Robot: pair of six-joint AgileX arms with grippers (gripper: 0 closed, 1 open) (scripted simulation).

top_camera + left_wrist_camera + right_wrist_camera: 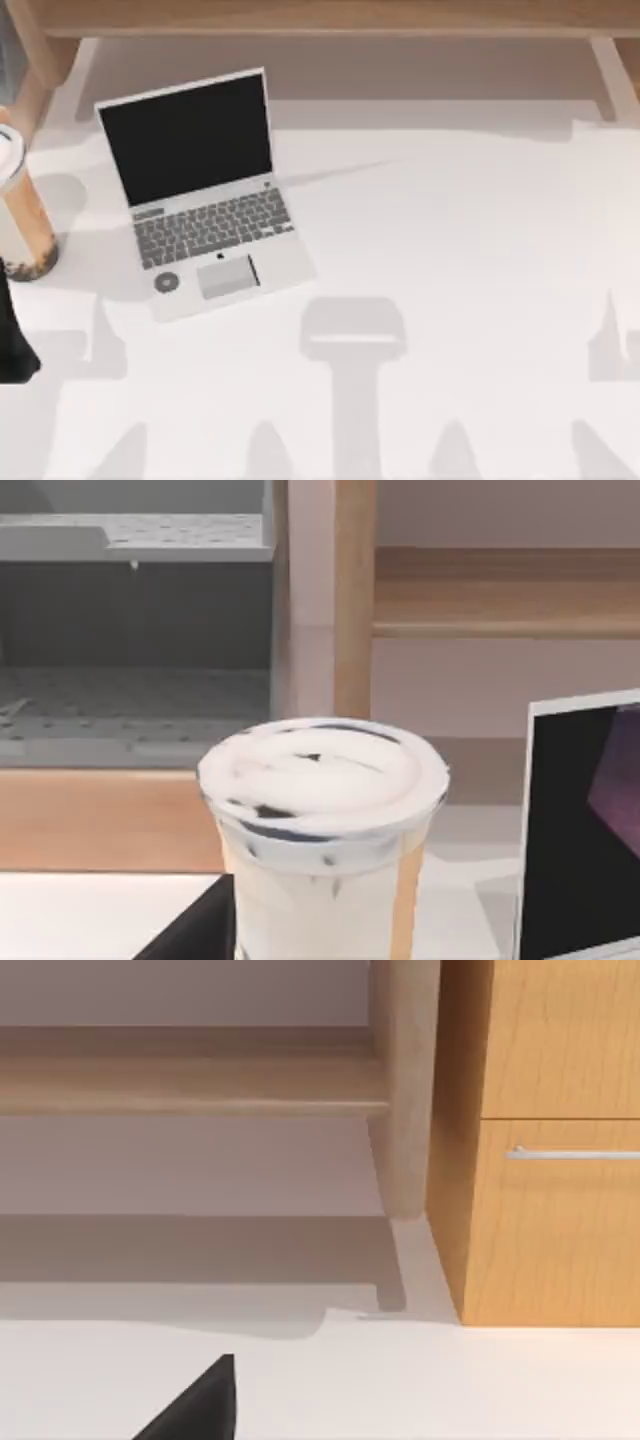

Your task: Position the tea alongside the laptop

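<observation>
The tea (22, 215) is seen standing upright at the far left edge of the table (450, 250) in the top view, at about nine o'clock from the table's middle, its white domed lid (8, 155) partly cut by the frame's edge. Its long axis runs vertically, lid up, with the dark pearls gathered at the base. The laptop (205, 200) is found just beside it at three o'clock, open, its black screen toward twelve o'clock and its keyboard and trackpad toward six; the body is turned slightly, so that the wide axis runs from roughly nine to three o'clock with a small tilt. A narrow strip of bare table is left between cup and laptop.

Little room is left on the cup's left side, where the table's edge and a wooden post (35, 70) lie close. From the laptop's right edge to the right side of the table, the white surface is open and wide.

A dark part of the left arm (15, 330) is seen at the left edge, at six o'clock from the cup. In the left wrist view the cup is seen close ahead, a dark finger (195, 930) beside it; whether the left gripper is closed on the cup cannot be told. In the right wrist view, a dark finger (195, 1405) of the right gripper is seen over bare table near a wooden cabinet (550, 1140); its opening cannot be told.
</observation>
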